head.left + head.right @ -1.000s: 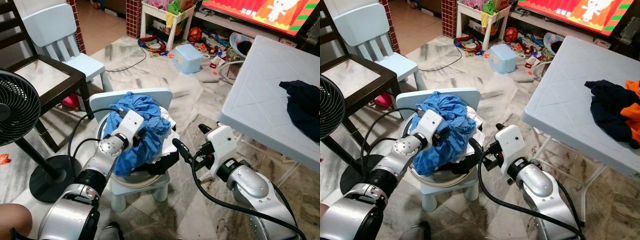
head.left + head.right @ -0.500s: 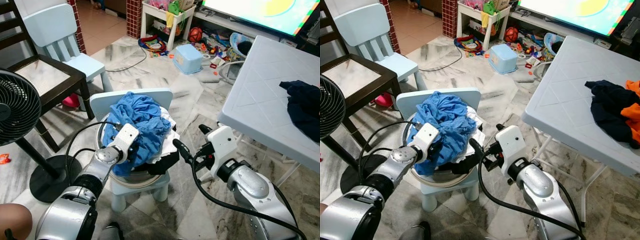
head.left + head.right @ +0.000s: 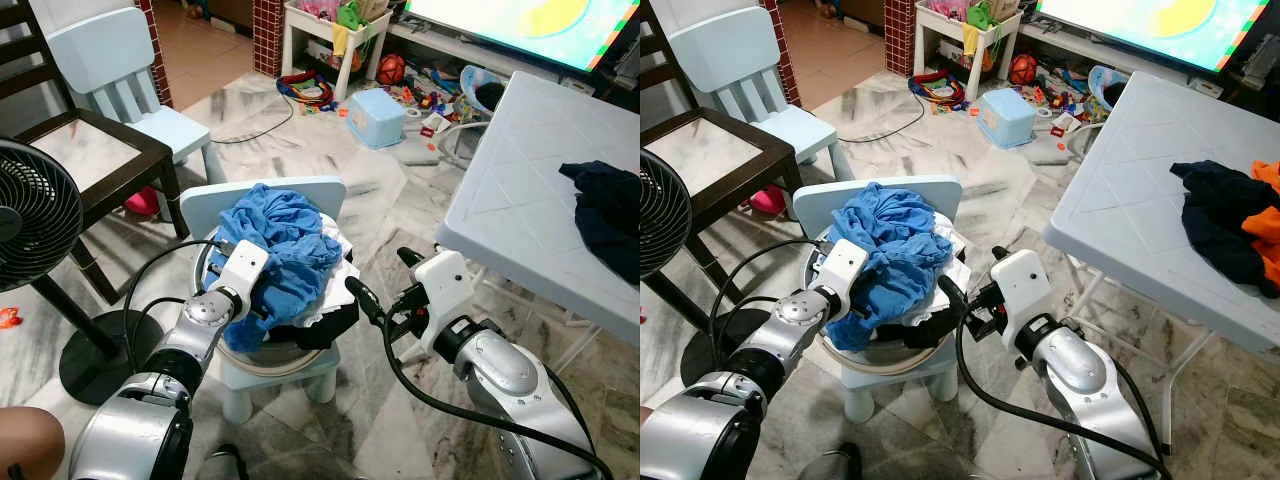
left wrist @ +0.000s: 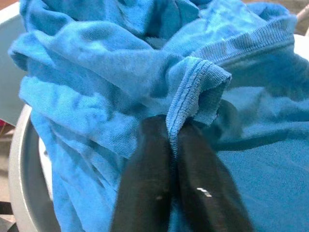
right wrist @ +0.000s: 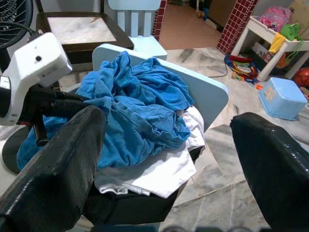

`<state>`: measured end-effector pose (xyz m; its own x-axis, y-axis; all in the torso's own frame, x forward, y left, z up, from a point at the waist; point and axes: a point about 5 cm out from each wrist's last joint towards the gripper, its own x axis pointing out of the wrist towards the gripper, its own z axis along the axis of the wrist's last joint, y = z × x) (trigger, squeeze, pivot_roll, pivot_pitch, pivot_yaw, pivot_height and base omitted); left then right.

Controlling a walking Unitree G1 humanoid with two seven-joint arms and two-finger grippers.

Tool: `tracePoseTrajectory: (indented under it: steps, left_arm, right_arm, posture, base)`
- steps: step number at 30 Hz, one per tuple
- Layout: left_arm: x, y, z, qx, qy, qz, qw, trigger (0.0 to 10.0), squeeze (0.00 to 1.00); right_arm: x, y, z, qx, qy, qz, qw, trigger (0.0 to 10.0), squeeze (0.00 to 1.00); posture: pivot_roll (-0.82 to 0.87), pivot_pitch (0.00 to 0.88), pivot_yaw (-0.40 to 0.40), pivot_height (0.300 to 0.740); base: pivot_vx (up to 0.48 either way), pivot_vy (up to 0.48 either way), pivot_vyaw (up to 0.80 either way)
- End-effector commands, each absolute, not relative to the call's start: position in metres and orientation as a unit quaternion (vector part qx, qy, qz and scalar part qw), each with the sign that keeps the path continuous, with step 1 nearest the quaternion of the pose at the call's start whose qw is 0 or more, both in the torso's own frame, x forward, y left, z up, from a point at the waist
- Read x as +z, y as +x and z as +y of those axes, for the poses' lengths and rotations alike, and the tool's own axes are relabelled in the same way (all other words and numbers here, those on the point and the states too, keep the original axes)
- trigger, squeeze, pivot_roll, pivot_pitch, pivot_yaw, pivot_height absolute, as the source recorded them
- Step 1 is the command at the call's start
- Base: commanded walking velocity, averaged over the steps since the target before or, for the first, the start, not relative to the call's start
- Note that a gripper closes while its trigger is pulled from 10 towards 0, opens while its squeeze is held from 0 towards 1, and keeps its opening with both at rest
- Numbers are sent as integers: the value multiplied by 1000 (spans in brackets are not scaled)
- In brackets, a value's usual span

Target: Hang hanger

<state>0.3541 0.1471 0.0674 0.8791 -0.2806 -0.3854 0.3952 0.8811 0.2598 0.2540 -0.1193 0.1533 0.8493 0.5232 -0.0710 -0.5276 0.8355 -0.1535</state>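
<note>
Left hand (image 4: 171, 159) pinching blue shirt (image 3: 285, 240) atop basin (image 4: 21, 164), right hand (image 5: 164, 159) open

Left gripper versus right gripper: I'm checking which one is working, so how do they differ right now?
The left gripper has its fingers shut on a fold of the blue garment; the right gripper is open and holds nothing. The left one is at the pile in the basin; the right one hangs beside the small chair. Both point towards the laundry.

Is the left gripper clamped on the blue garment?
Yes, in the left wrist view the left gripper has its jaws pinched on a hem of the blue garment.
</note>
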Motion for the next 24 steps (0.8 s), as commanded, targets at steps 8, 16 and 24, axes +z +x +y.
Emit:
tracePoseTrajectory:
  steps: [8, 16, 24]
  left_arm:
    - [99, 370, 135, -170, 102, 91, 976, 0, 0]
    - [162, 390, 113, -191, -56, -25, 980, 0, 0]
    - [273, 398, 81, -292, -138, -184, 928, 0, 0]
  right_arm:
    - [152, 254, -121, 269, -89, 12, 959, 10000, 0]
    - [152, 258, -120, 267, -89, 7, 960, 10000, 0]
    - [150, 259, -116, 267, -86, 5, 960, 10000, 0]
  posture:
    - [-87, 123, -114, 740]
    - [-71, 113, -111, 740]
    - [-50, 102, -102, 740]
  base:
    - [0, 0, 0]
    - [0, 0, 0]
    - [0, 0, 0]
